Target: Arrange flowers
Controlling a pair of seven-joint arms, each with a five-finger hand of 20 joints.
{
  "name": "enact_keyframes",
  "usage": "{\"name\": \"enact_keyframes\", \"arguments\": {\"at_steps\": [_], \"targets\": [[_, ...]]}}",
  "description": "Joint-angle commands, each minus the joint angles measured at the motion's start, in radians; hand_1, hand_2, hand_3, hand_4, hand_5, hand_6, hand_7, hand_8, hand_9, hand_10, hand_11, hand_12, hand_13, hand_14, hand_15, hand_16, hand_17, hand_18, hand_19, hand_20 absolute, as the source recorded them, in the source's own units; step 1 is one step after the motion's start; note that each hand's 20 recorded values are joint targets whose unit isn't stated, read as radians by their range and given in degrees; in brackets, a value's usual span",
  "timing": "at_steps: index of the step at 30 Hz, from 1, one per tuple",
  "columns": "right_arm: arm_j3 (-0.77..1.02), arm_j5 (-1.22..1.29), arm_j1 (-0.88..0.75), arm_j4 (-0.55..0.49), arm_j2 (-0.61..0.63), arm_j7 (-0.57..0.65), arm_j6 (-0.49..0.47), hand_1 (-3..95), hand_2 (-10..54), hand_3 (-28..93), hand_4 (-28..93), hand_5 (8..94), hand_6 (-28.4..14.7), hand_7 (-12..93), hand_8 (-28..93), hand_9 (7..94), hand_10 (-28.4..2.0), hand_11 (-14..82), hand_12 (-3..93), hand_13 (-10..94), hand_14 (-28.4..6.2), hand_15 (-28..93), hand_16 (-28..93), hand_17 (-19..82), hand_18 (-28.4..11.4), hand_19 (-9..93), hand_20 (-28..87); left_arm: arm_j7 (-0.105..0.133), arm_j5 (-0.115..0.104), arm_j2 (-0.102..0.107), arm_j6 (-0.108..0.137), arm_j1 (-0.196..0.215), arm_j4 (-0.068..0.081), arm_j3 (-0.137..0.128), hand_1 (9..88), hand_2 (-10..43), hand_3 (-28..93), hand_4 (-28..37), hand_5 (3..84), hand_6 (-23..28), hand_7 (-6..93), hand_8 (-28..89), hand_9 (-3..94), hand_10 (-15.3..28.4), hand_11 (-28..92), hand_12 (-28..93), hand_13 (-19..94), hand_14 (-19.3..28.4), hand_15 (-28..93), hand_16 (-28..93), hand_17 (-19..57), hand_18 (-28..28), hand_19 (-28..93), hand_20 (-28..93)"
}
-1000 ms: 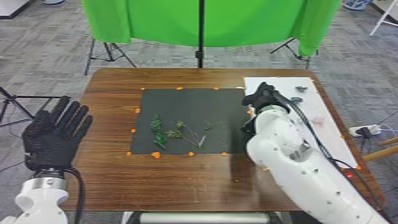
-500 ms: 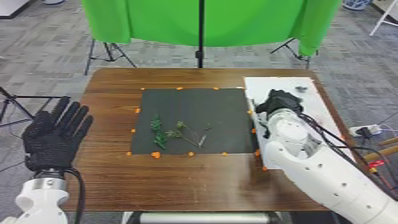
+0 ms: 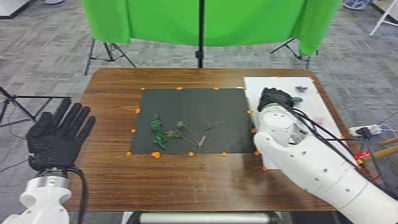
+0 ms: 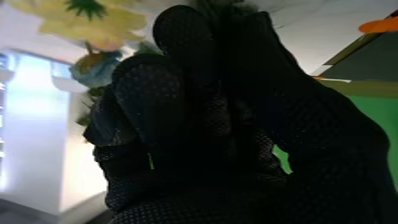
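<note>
By the black-gloved right hand, over the white sheet, sit a ruffled yellow flower and a pale blue flower; its grip I can't tell. The left hand, fingers apart, straddles the brown wooden surface's edge.

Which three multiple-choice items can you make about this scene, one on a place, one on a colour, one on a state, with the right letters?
1. Where does the long, leafy green sprig lie?
A) on the white sheet
B) on the dark grey rectangular mat
C) on the floor

2. What colour is the large flower beside the black-gloved right hand?
A) yellow
B) red
C) purple

3. How is the black-gloved left hand?
A) a fist
B) gripping a sprig
C) open

1 B: grey surrounds the sprig.
2 A: its petals are yellow.
3 C: its fingers are straight and spread.
</note>
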Motion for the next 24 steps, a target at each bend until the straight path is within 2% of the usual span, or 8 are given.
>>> {"name": "enact_keyframes", "arguments": {"at_steps": [1, 4, 8, 11, 14, 19, 21, 24], "targets": [[0.018, 0.003, -0.120, -0.074, 0.019, -0.007, 0.119, 59.0, -9.5, 71, -21, 80.9, -3.6, 29, 24, 88.0, -13.7, 17.4, 46.1, 76, -12.0, 62, 34, 40, -27.8, 93, 39, -0.006, -0.006, -0.017, -0.007, 0.024, 0.000, -0.010, 26.2, 15.6, 80, -28.3, 42.6, 8.4, 7.8, -8, 36.1, 13.9, 15, 9, 28, 12.6, 23, -4, -3.6, 11.9, 24, 14], [0.085, 0.014, -0.152, -0.164, 0.000, 0.003, 0.164, 57.6, -9.5, 72, -17, 81.1, -3.9, 29, 25, 88.1, -13.9, 18.0, 46.3, 77, -12.1, 62, 34, 40, -27.9, 93, 40, -0.004, -0.003, -0.022, -0.015, 0.044, -0.006, -0.022, 26.1, 15.4, 80, -28.3, 42.6, 8.4, 7.7, -8, 36.1, 13.9, 15, 9, 28, 12.6, 23, -4, -3.6, 11.8, 24, 14], [0.135, -0.017, -0.201, -0.294, -0.023, -0.011, 0.170, 57.3, -9.5, 72, -15, 80.8, -4.2, 30, 26, 87.9, -14.0, 18.3, 46.5, 77, -12.2, 62, 35, 40, -28.1, 93, 40, -0.002, -0.021, -0.020, 0.001, 0.051, -0.009, -0.027, 26.1, 15.3, 80, -28.3, 42.5, 8.3, 7.7, -8, 36.1, 13.9, 15, 9, 28, 12.7, 22, -4, -3.7, 11.9, 24, 14], [0.132, -0.010, -0.229, -0.359, -0.041, -0.014, 0.158, 57.0, -9.5, 72, -14, 80.5, -4.2, 30, 26, 87.6, -14.2, 18.6, 46.9, 76, -12.3, 63, 35, 40, -28.2, 93, 40, -0.005, -0.010, -0.014, -0.003, 0.045, -0.008, -0.027, 26.0, 15.4, 80, -28.3, 42.6, 8.3, 7.7, -8, 36.2, 13.9, 15, 9, 28, 12.8, 22, -4, -3.7, 11.9, 24, 14], [0.123, -0.016, -0.270, -0.394, -0.079, -0.019, 0.121, 56.8, -9.5, 72, -13, 80.0, -4.1, 30, 27, 87.0, -14.2, 19.0, 47.1, 76, -12.5, 63, 35, 40, -28.3, 93, 41, -0.007, -0.010, -0.007, 0.001, 0.043, -0.010, -0.027, 26.0, 15.4, 80, -28.3, 42.5, 8.3, 7.7, -8, 36.1, 13.9, 15, 9, 28, 12.7, 22, -4, -3.7, 11.9, 24, 14], [0.105, -0.030, -0.315, -0.390, -0.145, 0.013, 0.075, 55.3, -9.5, 74, -14, 79.1, -3.9, 32, 26, 86.3, -13.9, 20.4, 48.0, 76, -12.5, 64, 35, 40, -28.3, 93, 41, -0.015, -0.012, 0.002, 0.001, 0.028, -0.005, -0.012, 26.0, 15.5, 80, -28.3, 42.6, 8.3, 7.8, -8, 36.1, 13.9, 15, 9, 28, 12.7, 23, -4, -3.7, 11.9, 24, 14], [0.103, -0.027, -0.333, -0.396, -0.148, 0.027, 0.067, 55.2, -9.5, 74, -15, 78.2, -3.9, 33, 26, 85.6, -13.8, 21.4, 48.8, 76, -12.8, 64, 35, 40, -28.3, 93, 42, -0.006, -0.023, 0.005, -0.006, 0.022, 0.000, -0.006, 25.9, 15.4, 80, -28.3, 42.6, 8.4, 7.8, -8, 36.1, 13.9, 15, 9, 28, 12.7, 23, -4, -3.7, 11.9, 24, 14], [0.106, -0.039, -0.356, -0.409, -0.147, 0.031, 0.070, 55.2, -9.5, 74, -15, 77.0, -3.9, 35, 25, 84.4, -13.7, 23.8, 50.1, 75, -13.2, 67, 34, 40, -28.4, 93, 43, -0.004, -0.015, 0.006, -0.009, 0.030, -0.003, -0.017, 25.9, 15.0, 81, -28.3, 42.5, 8.4, 7.8, -8, 36.0, 13.9, 15, 9, 28, 12.7, 23, -4, -3.7, 11.9, 24, 14]]}}
